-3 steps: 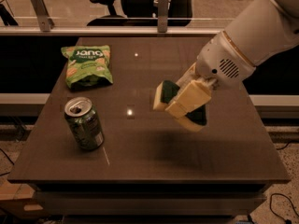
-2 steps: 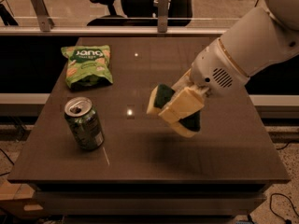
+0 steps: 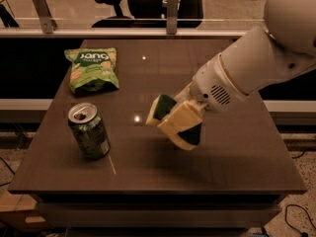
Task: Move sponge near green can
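camera view | claw (image 3: pixel 178 125) clamped on sponge (image 3: pixel 163 107), seemingly above table (image 3: pixel 237 167) | green can (image 3: pixel 89 131) well apart

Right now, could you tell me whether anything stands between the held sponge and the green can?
Nothing visible does. The pincer holds the sponge above the table; only bare tabletop lies between it and the green can at front left. The snack bag lies farther back, off that path.

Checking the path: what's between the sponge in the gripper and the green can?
Nothing: in the camera view only bare tabletop separates the sponge, held in the gripper mid-table, from the green can.
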